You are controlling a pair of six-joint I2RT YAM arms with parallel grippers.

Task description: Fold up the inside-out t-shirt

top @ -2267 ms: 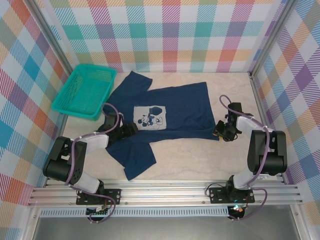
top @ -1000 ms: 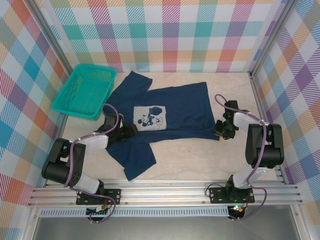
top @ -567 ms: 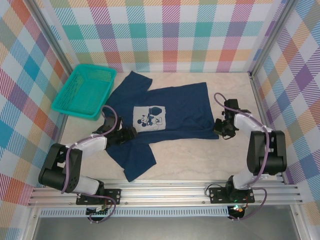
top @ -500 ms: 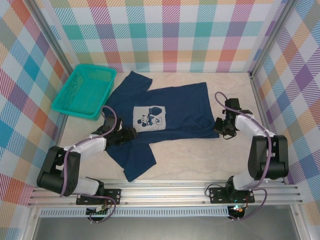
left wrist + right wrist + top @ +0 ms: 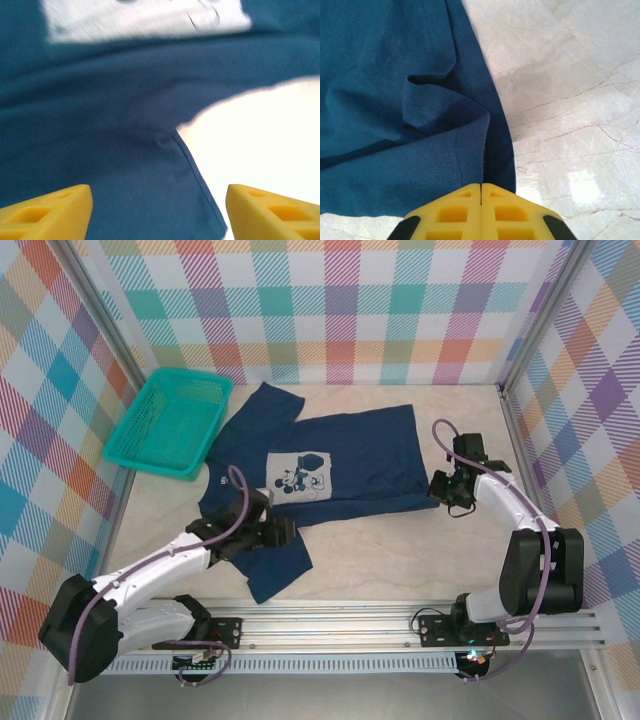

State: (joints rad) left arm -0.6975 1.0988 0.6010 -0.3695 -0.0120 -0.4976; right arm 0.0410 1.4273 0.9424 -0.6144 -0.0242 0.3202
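Arm construction: the left arm [image 5: 150, 578] and the right arm [image 5: 517, 512] are each built from white, rounded link shells joined by black cylindrical joint housings.

Gripper bodies: the left gripper [image 5: 275, 532] and the right gripper [image 5: 443, 490] have black housings.

Cabling: a purple cable [image 5: 238, 483] leaves the link behind each gripper in a free loop and runs back along the shell.

Mounting: at the end farthest from the gripper, each arm ends in a black base plate [image 5: 228, 624].

Fingers: the fingers [image 5: 47, 210] are bright yellow moulded plastic with flat-faced, wedge-shaped tips. Rectangular recesses are moulded into their upper faces. Black parts flank the yellow fingers at their outer corners.
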